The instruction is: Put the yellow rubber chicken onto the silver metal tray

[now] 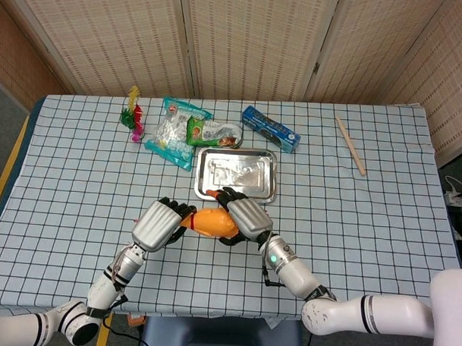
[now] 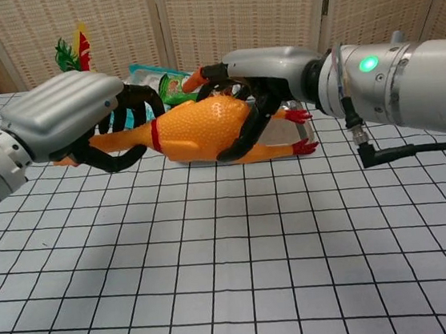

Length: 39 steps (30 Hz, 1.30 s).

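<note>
The yellow rubber chicken [image 2: 199, 129] hangs above the table, held at both ends. My left hand [image 2: 69, 120] grips its neck and head end, fingers curled around it. My right hand [image 2: 261, 78] wraps its fingers over the chicken's body near the red feet [image 2: 304, 146]. In the head view the chicken [image 1: 208, 222] shows between the left hand [image 1: 159, 224] and the right hand [image 1: 245, 216]. The silver metal tray [image 1: 237, 174] lies just beyond them with nothing on it; in the chest view the tray [image 2: 293, 131] is mostly hidden behind the chicken and right hand.
Behind the tray lie snack bags [image 1: 183, 129], a blue box [image 1: 270, 128] and a feather toy [image 1: 133, 115]. A wooden stick [image 1: 350, 144] rests at the far right. The checkered cloth [image 1: 366, 223] covers the whole table.
</note>
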Each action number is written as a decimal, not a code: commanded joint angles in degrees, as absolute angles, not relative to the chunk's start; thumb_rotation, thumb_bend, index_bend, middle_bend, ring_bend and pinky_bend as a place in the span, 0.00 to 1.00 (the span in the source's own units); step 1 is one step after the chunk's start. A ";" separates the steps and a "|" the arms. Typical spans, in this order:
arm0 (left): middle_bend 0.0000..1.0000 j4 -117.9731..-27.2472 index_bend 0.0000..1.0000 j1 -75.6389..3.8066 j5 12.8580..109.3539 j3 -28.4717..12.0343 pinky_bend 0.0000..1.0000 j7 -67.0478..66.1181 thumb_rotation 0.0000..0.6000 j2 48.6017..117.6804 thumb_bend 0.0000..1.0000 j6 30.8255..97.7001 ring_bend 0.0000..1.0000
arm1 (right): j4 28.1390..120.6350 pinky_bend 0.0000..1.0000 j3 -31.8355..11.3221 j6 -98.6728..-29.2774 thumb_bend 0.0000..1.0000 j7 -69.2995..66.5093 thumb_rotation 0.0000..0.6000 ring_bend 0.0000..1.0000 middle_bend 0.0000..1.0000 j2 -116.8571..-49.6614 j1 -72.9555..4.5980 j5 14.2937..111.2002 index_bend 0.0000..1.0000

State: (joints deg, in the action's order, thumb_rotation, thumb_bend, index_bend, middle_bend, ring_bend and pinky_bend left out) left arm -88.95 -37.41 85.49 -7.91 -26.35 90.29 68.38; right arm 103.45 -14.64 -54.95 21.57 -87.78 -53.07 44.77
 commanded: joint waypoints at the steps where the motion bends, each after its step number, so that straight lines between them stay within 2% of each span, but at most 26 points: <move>1: 0.80 -89.41 0.85 -37.39 85.78 -7.69 0.54 -26.48 1.00 90.04 0.59 68.48 0.58 | 102.34 0.85 -14.17 -59.39 0.29 24.12 1.00 0.59 0.55 -90.32 -53.36 45.95 0.72; 4: 0.80 -89.83 0.85 -37.45 85.70 -7.68 0.54 -26.74 1.00 89.93 0.59 68.38 0.58 | 102.28 0.99 -14.19 -61.42 0.37 24.30 1.00 0.77 0.73 -91.52 -52.95 46.96 0.95; 5: 0.80 -89.94 0.85 -37.44 85.64 -7.74 0.54 -26.88 1.00 89.88 0.59 68.45 0.58 | 102.48 1.00 -14.06 -61.64 0.38 24.42 1.00 0.80 0.75 -91.57 -52.83 47.21 0.98; 7: 0.80 -90.10 0.85 -37.38 85.57 -7.75 0.54 -27.06 1.00 89.74 0.59 68.57 0.58 | 103.07 1.00 -13.76 -61.35 0.41 24.77 1.00 0.85 0.79 -91.08 -52.78 47.46 1.00; 10: 0.80 -90.32 0.85 -37.21 85.29 -7.82 0.54 -27.32 1.00 89.45 0.59 68.75 0.58 | 104.36 1.00 -13.38 -60.46 0.45 24.87 1.00 0.86 0.80 -89.89 -52.64 47.59 1.00; 13: 0.80 -90.77 0.85 -37.13 85.10 -7.84 0.54 -27.48 1.00 89.14 0.59 68.81 0.58 | 105.41 1.00 -13.29 -60.29 0.46 24.68 1.00 0.86 0.80 -89.10 -52.43 48.20 1.00; 14: 0.80 -91.01 0.85 -37.09 85.14 -7.83 0.54 -27.65 1.00 88.98 0.59 68.88 0.58 | 105.77 0.99 -13.03 -60.27 0.45 24.44 1.00 0.82 0.80 -88.88 -52.19 48.69 0.98; 15: 0.80 -91.18 0.85 -37.07 85.19 -7.80 0.54 -27.76 1.00 88.89 0.59 68.96 0.58 | 106.58 0.93 -12.50 -58.97 0.43 24.35 1.00 0.74 0.74 -87.98 -52.21 48.43 0.89; 16: 0.80 -91.35 0.85 -37.03 85.21 -7.78 0.55 -27.85 1.00 88.79 0.59 69.02 0.58 | 107.38 0.77 -12.24 -57.33 0.38 24.00 1.00 0.57 0.61 -86.78 -52.35 48.09 0.69; 17: 0.80 -91.65 0.85 -36.97 85.32 -7.69 0.55 -28.00 1.00 88.59 0.59 69.11 0.58 | 108.22 0.55 -12.02 -54.98 0.34 23.43 1.00 0.35 0.41 -85.03 -52.63 47.34 0.41; 18: 0.80 -91.88 0.85 -36.92 85.45 -7.56 0.55 -28.08 1.00 88.39 0.59 69.15 0.58 | 108.36 0.40 -12.10 -54.19 0.31 23.36 1.00 0.22 0.26 -84.04 -52.84 47.13 0.24; 19: 0.80 -92.20 0.86 -36.84 85.55 -7.41 0.55 -28.14 1.00 88.11 0.59 69.15 0.58 | 108.48 0.20 -12.19 -53.55 0.28 23.17 1.00 0.06 0.09 -83.06 -52.99 47.07 0.05; 20: 0.80 -92.43 0.86 -36.78 85.56 -7.32 0.55 -28.21 1.00 87.93 0.59 69.14 0.58 | 108.70 0.09 -12.32 -53.14 0.25 22.69 1.00 0.01 0.02 -82.44 -52.97 47.04 0.00; 22: 0.80 -92.85 0.86 -36.65 85.52 -7.20 0.55 -28.40 1.00 87.60 0.59 69.18 0.58 | 109.11 0.00 -12.69 -52.82 0.21 21.42 1.00 0.00 0.00 -81.54 -52.72 47.19 0.00; 28: 0.80 -93.72 0.86 -36.60 85.53 -7.01 0.56 -27.88 1.00 87.14 0.59 68.91 0.58 | 110.06 0.00 -13.31 -50.81 0.16 16.57 1.00 0.00 0.00 -79.74 -51.93 48.20 0.00; 35: 0.80 -94.38 0.86 -36.85 85.81 -7.04 0.56 -28.32 1.00 87.15 0.59 68.74 0.58 | 109.49 0.00 -12.90 -48.95 0.16 15.08 1.00 0.00 0.00 -79.87 -53.01 46.33 0.00; 36: 0.80 -94.49 0.86 -36.87 85.81 -7.06 0.56 -28.44 1.00 87.14 0.59 68.72 0.58 | 109.23 0.03 -12.97 -49.47 0.16 14.97 1.00 0.00 0.00 -80.44 -53.04 46.08 0.00; 37: 0.80 -94.58 0.86 -36.90 85.77 -7.12 0.56 -28.54 1.00 87.13 0.59 68.70 0.58 | 108.95 0.12 -13.07 -50.10 0.16 14.90 1.00 0.04 0.03 -81.02 -53.06 46.10 0.04; 39: 0.80 -94.82 0.86 -36.92 85.66 -7.24 0.56 -28.75 1.00 87.08 0.59 68.73 0.58 | 108.48 0.42 -13.40 -51.62 0.16 14.41 1.00 0.23 0.23 -82.32 -52.86 46.36 0.28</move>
